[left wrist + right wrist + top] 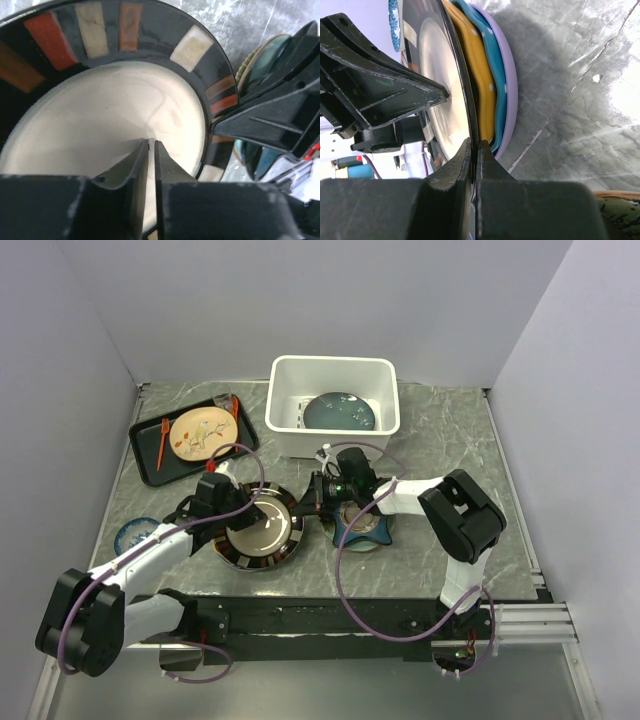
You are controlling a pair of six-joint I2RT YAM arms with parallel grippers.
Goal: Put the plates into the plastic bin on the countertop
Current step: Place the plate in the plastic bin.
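A dark-rimmed beige plate (258, 536) tops a stack on the countertop (440, 430). Under it lie an orange plate (483, 85), a blue dotted plate (500, 75) and a lavender one (512, 85). My right gripper (475, 143) is shut on the top plate's right rim (437, 75). My left gripper (151, 142) hovers over that plate's beige centre (110, 115), fingers together with nothing between them. The white plastic bin (285, 375) at the back holds a teal plate (340, 412). A navy star-shaped plate (362, 528) lies under the right arm.
A black tray (150, 465) with a beige plate (203, 432) and orange utensils sits at the back left. A small blue bowl (134, 534) rests near the left wall. Both grippers (265, 505) (312, 502) crowd the stack, a hand's width in front of the bin.
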